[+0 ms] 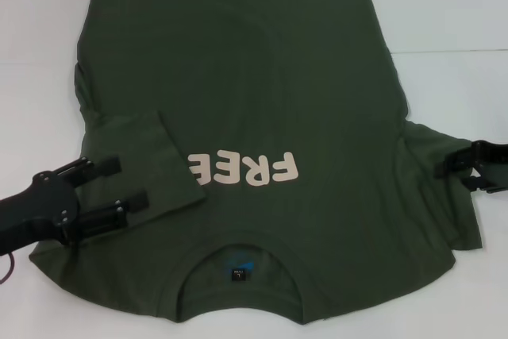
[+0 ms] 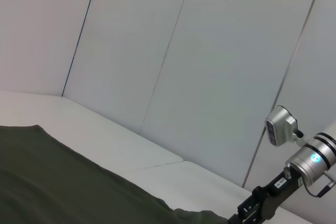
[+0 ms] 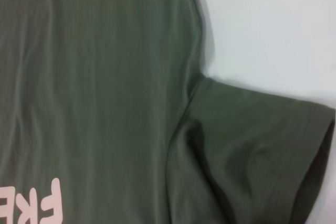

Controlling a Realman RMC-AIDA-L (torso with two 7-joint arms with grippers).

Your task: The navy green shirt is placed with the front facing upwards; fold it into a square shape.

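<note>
On the white table (image 1: pixel 444 13), the dark olive-green cotton T-shirt (image 1: pixel 238 77) with cream "FREE" lettering lay front up, neck nearest the robot, its left sleeve folded in over the chest. Above that folded sleeve, the left gripper (image 1: pixel 119 184) hovered with fingers spread, gripping nothing. The right gripper (image 1: pixel 456 166) sat at the right sleeve; its fingers were mostly open, but I could not tell whether they were moving.

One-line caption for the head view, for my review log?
Navy green shirt lies face up; its left sleeve is folded inward beside the open left gripper, with the right gripper at the other sleeve.
</note>
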